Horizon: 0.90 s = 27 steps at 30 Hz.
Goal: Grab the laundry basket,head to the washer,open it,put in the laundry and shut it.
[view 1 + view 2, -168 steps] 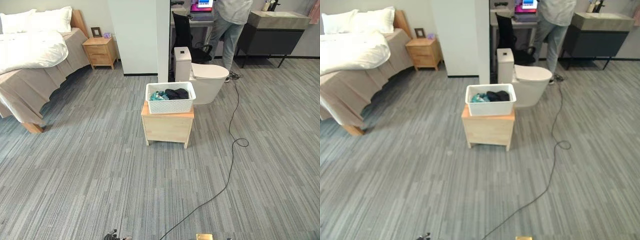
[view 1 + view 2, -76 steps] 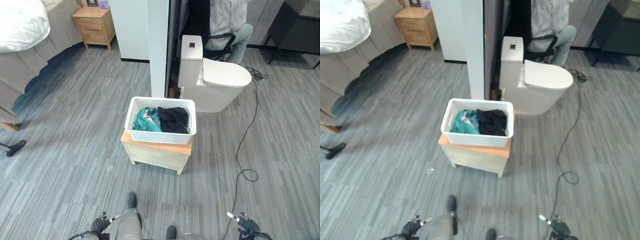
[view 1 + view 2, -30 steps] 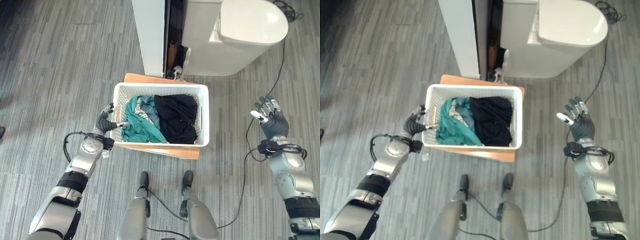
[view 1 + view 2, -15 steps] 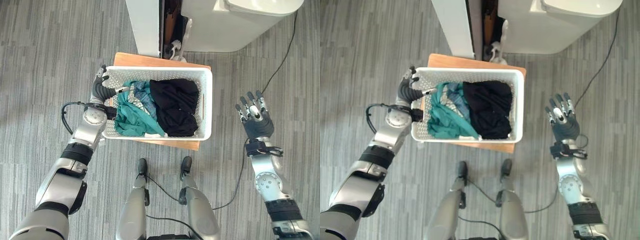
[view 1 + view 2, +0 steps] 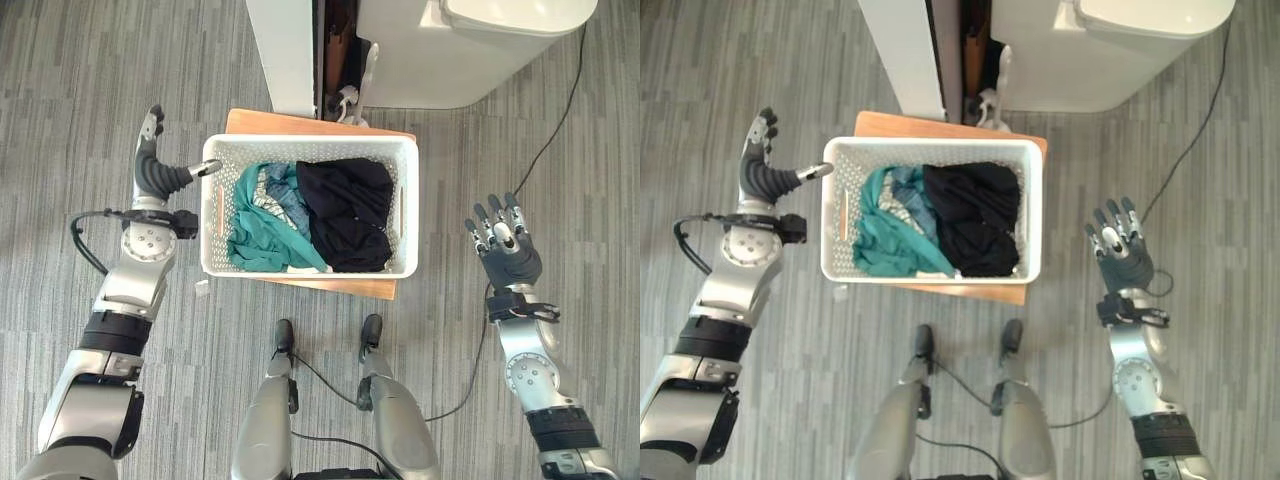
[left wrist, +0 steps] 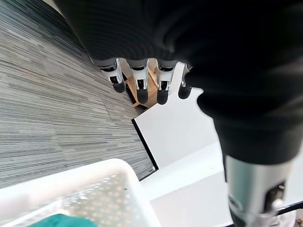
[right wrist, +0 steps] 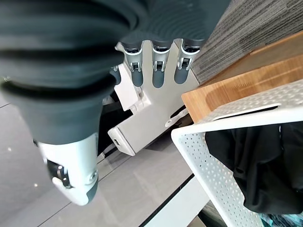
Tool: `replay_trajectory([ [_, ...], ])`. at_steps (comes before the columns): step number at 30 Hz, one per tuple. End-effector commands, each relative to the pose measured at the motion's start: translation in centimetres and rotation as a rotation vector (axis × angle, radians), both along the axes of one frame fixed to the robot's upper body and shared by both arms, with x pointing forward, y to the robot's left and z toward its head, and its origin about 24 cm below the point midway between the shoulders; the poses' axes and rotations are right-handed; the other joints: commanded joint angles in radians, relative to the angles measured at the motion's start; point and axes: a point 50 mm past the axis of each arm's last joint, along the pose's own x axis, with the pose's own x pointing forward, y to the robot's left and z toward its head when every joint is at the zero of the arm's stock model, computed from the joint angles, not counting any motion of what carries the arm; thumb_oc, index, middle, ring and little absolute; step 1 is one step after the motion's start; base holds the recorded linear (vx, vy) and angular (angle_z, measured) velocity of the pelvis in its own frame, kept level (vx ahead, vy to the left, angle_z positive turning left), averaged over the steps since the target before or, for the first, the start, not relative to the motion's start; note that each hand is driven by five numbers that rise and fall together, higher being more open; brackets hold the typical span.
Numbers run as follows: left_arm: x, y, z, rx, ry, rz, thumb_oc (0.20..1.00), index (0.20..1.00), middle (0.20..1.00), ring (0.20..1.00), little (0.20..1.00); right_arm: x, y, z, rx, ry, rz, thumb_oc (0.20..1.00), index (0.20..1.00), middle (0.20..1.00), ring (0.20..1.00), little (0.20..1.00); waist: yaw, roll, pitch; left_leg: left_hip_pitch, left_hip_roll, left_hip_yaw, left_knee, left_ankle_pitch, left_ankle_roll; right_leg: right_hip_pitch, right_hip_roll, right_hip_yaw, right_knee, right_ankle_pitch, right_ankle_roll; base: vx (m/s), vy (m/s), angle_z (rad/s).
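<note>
A white perforated laundry basket (image 5: 310, 147) stands on a small wooden stool (image 5: 320, 124). Teal cloth (image 5: 258, 225) lies in its left half and black cloth (image 5: 345, 212) in its right half. My left hand (image 5: 152, 175) is raised just left of the basket's left end, fingers straight up, thumb pointing at the rim, holding nothing. My right hand (image 5: 505, 247) hovers well to the right of the basket, fingers spread and straight. In the left wrist view the basket's corner (image 6: 120, 177) shows at the lower left. The right wrist view has the basket's rim (image 7: 227, 116) and the stool top (image 7: 236, 85).
A white toilet (image 5: 470, 50) stands just behind the stool, next to a white partition wall (image 5: 283, 50). A black cable (image 5: 560, 110) runs over the grey striped floor (image 5: 80, 90) at the right.
My left hand has drawn back from the basket's left end to its outer side and straightened up. The right hand has risen. The view has shifted a little.
</note>
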Motion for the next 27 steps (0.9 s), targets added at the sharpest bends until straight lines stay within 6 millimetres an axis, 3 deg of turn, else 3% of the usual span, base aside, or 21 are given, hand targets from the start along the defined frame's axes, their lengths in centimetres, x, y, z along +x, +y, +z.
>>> replay_trajectory([
  [1, -0.3, 1.9, 1.4, 0.073, -0.049, 0.088, 1.0, 1.0, 1.0, 1.0, 1.0, -0.7, -0.8, 1.3, -0.022, -0.083, -0.026, 1.0, 1.0, 1.0, 1.0, 1.0, 0.013, -0.013, -0.077, -0.062, 0.061, 0.018, 0.074, -0.046, -0.033, -0.076, -0.083, 0.07, 0.124, -0.095, 0.06, 0.0, 0.0, 0.0],
  [4, 0.0, 2.1, 0.5, 0.062, -0.009, 0.111, 1.0, 1.0, 1.0, 1.0, 1.0, -0.6, -0.5, 1.9, -0.004, -0.11, -0.028, 1.0, 1.0, 1.0, 1.0, 1.0, 0.008, -0.018, -0.071, -0.069, 0.061, 0.019, 0.078, -0.047, -0.033, -0.084, -0.08, 0.074, 0.128, -0.096, 0.059, 0.0, 0.0, 0.0],
  [11, 1.1, 2.5, 0.4, 0.097, 0.051, 0.14, 1.0, 1.0, 1.0, 1.0, 1.0, -0.5, -0.1, 2.3, 0.006, -0.128, -0.018, 1.0, 1.0, 1.0, 1.0, 1.0, 0.003, -0.028, -0.052, -0.08, 0.065, 0.019, 0.083, -0.048, -0.03, -0.093, -0.078, 0.076, 0.13, -0.094, 0.059, 0.0, 0.0, 0.0],
  [16, 1.8, 3.5, -1.2, 0.113, 0.16, 0.195, 1.0, 1.0, 1.0, 1.0, 1.0, -0.5, 0.3, 2.6, 0.047, -0.154, 0.001, 1.0, 1.0, 1.0, 1.0, 1.0, -0.005, -0.033, -0.034, -0.089, 0.068, 0.026, 0.089, -0.052, -0.031, -0.108, -0.075, 0.083, 0.139, -0.096, 0.06, -0.01, 0.002, -0.01],
  [27, 3.5, 3.1, -2.4, 0.129, 0.28, 0.227, 1.0, 1.0, 1.0, 1.0, 1.0, -0.8, 0.4, 2.3, 0.095, -0.155, 0.002, 1.0, 1.0, 1.0, 1.0, 1.0, -0.018, -0.043, -0.014, -0.117, 0.073, 0.031, 0.106, -0.05, -0.035, -0.135, -0.073, 0.087, 0.145, -0.088, 0.063, -0.01, -0.004, -0.04],
])
